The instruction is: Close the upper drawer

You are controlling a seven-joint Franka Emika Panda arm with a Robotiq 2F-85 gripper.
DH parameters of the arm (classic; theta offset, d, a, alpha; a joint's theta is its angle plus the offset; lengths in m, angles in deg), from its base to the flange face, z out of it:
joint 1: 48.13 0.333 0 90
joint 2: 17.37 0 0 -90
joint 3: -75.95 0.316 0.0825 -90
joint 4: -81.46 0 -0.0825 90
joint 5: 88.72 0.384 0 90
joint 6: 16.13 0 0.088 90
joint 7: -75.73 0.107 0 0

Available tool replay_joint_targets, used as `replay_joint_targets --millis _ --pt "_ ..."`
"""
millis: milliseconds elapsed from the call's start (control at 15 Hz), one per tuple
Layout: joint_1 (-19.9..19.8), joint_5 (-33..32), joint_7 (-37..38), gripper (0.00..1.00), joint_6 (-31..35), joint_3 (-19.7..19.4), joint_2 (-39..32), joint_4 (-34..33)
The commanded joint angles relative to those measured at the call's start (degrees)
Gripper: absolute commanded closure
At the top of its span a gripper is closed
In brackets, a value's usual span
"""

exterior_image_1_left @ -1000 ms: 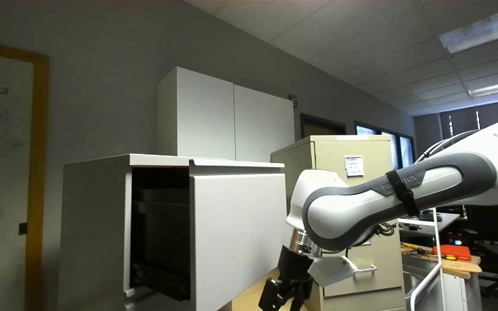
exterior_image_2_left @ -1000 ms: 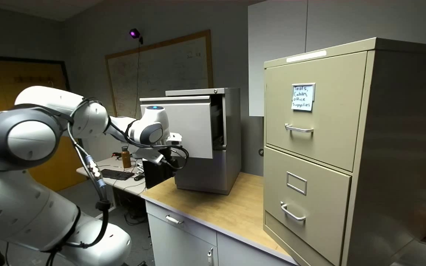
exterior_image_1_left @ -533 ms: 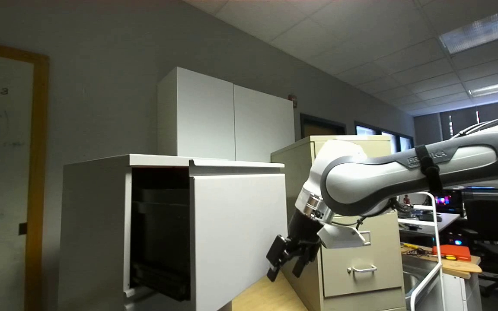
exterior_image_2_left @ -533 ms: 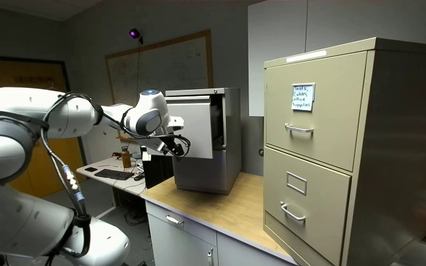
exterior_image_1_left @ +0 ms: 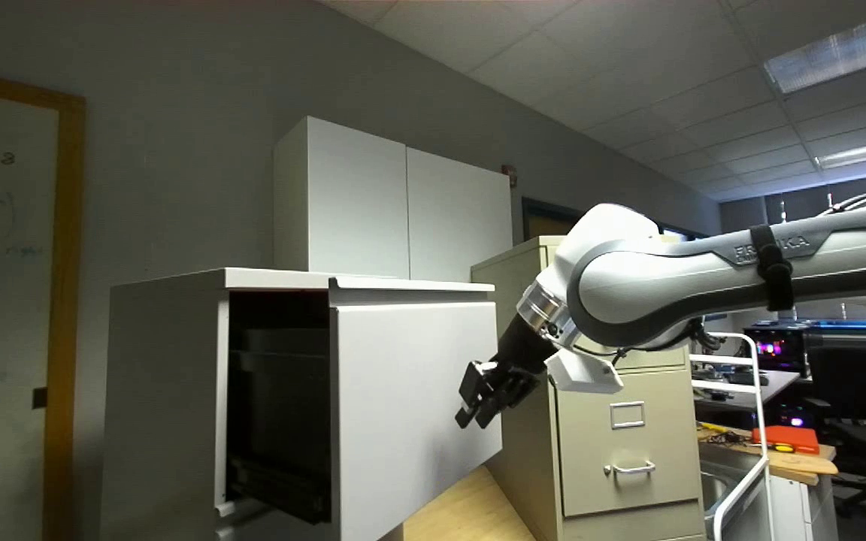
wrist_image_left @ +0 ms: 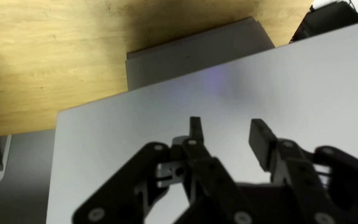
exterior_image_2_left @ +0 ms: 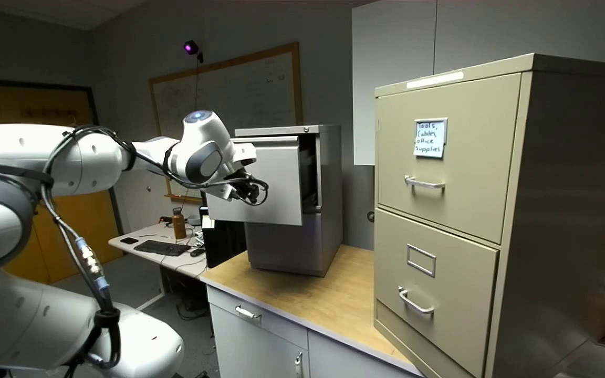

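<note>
Wrist view shows the claw (wrist_image_left: 228,130) spread apart in front of the upper drawer (wrist_image_left: 129,118); in both exterior views this drawer juts from its cabinet (exterior_image_2_left: 331,210), which stands on the table (exterior_image_2_left: 344,283).

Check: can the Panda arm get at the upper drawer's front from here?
Probably yes: the gripper faces the front of the upper drawer, nothing visible between them; the beige filing cabinet stands off to one side. Contact I can't judge.

The flat-fronted, pale-grey upper drawer (exterior_image_1_left: 407,398), dark inside, stands open, jutting right from its cabinet (exterior_image_1_left: 164,391) in an exterior view.
</note>
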Motion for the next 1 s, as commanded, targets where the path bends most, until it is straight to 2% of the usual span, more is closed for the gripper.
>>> replay_joint_targets --millis 0,133,333,600,933 --pt "-0.17 -1.12 1.58 0.86 6.70 1.68 -1.36 -1.41" --pt "-1.05 -1.97 2.46 0.95 11.55 2.88 -2.45 -1.74" --pt "-2.66 -3.80 4.29 1.00 15.86 4.24 -5.02 -3.19" --pt "-2.32 -4.77 4.12 0.95 17.35 3.94 -10.19 -7.05" --pt "-2.36 -6.68 4.38 0.97 14.33 4.38 -20.23 -17.17"
